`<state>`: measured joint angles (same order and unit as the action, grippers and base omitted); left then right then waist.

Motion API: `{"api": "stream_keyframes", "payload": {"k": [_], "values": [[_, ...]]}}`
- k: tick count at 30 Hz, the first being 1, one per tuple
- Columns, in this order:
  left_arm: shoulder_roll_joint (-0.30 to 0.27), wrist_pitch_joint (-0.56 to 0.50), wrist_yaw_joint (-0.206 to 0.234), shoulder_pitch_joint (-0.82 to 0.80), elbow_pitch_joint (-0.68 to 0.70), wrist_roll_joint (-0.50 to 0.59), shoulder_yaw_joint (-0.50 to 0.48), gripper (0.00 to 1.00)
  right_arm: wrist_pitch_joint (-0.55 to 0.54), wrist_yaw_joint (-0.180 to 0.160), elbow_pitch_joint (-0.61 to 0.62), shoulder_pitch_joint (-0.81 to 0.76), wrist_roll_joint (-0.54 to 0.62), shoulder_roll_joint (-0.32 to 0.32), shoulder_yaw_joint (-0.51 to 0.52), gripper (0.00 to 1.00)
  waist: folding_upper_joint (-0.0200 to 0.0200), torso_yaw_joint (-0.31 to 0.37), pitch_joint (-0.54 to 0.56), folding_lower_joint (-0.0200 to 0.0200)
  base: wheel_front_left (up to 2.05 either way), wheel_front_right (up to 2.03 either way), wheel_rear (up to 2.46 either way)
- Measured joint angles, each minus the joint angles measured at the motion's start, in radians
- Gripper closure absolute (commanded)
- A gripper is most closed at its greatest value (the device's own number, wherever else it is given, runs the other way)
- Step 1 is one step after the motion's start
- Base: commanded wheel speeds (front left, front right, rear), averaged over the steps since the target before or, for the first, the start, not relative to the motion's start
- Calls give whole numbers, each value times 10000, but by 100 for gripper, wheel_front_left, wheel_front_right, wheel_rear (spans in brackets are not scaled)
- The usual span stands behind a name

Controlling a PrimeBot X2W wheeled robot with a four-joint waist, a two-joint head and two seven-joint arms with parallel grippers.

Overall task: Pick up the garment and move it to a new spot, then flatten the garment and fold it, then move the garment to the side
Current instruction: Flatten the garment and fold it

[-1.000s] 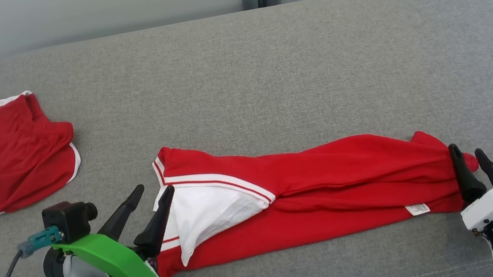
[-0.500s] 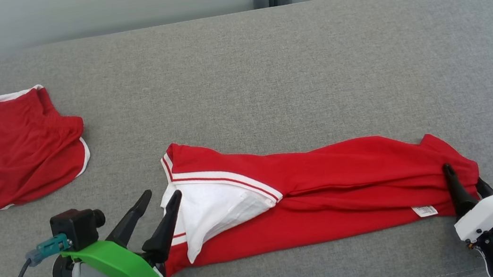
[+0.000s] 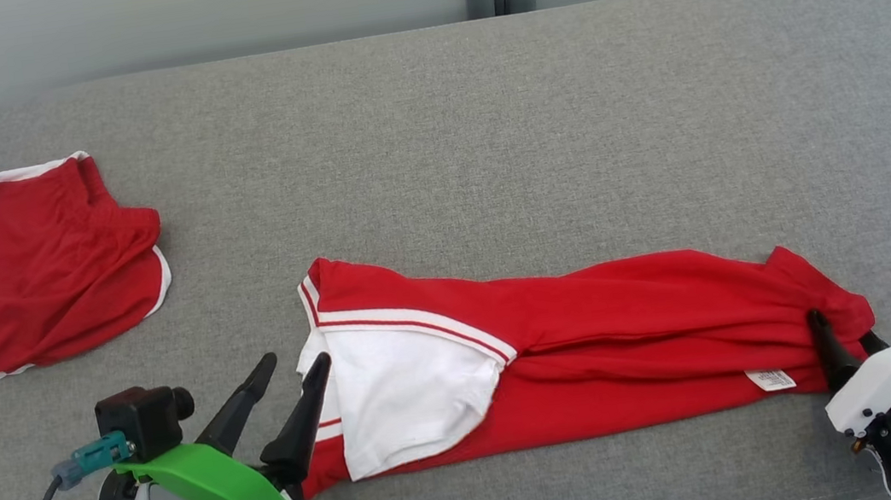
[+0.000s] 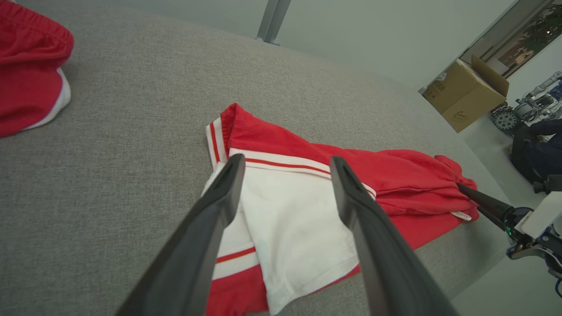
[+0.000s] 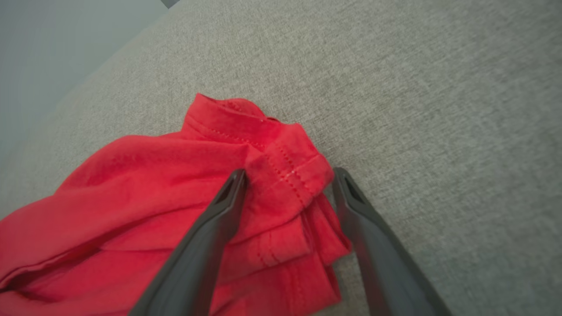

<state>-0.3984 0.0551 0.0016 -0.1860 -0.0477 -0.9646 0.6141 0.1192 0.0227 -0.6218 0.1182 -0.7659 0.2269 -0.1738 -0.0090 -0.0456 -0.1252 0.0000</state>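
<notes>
Two grippers, one at each end of the work, neither closed on anything.

- Left gripper [image 3: 294, 361]: fingers spread wide, tips over the garment's left end, just above its white panel [image 3: 404, 393]. Nothing pinched.
- Right gripper [image 3: 841, 329]: also spread, straddling the stitched hem corner [image 5: 285, 175]. One finger touches the cloth, the other stands just clear of it.
- Garment [image 3: 610, 323]: red with white striped trim. It lies in a long, bunched band between the two grippers, near the front of the grey padded surface [image 3: 481, 125]. A small label [image 3: 774, 379] shows on its lower edge near the right end.

Handling, as I judge it:
- The cloth is light, limp knit and will sag and drag rather than hold shape.
- It is not fragile and looks only slightly slippery.
- The layers are stacked at the hem, so a shallow pinch may catch the top ply only.
- The best holds look like the doubled hem on the right and the ribbed trim edge on the left. Both are thicker and less likely to slide out.

Count:
- Two red garments. The other garment [image 3: 17, 263] lies well apart at the far left.
- One label.
- One cardboard box [image 4: 467, 94], off the surface.
</notes>
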Motion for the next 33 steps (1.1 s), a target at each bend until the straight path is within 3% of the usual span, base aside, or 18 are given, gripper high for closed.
{"api": "stream_keyframes", "payload": {"k": [7, 10, 12, 33], "values": [[2, -10, 75, 28, 61, 0, 13, 0, -669, -67, -113, 273, -2, 21, -295, 0, 0, -33, 13, 0, 0, 0, 0], [2, -10, 81, 28, 104, 0, 12, 0, -677, -33, -88, 375, -2, -40, -314, 75, 0, -62, 22, 0, 0, 0, 0], [2, -10, 86, 28, 128, 0, 13, 0, -686, 31, -44, 402, -2, -75, -362, 100, 0, -82, 28, 0, 0, 0, 0], [10, -10, 178, 72, 278, 0, 15, 0, 662, 199, 510, 599, 109, 75, 161, 100, 0, -34, 112, 0, 0, 0, 0]]}}
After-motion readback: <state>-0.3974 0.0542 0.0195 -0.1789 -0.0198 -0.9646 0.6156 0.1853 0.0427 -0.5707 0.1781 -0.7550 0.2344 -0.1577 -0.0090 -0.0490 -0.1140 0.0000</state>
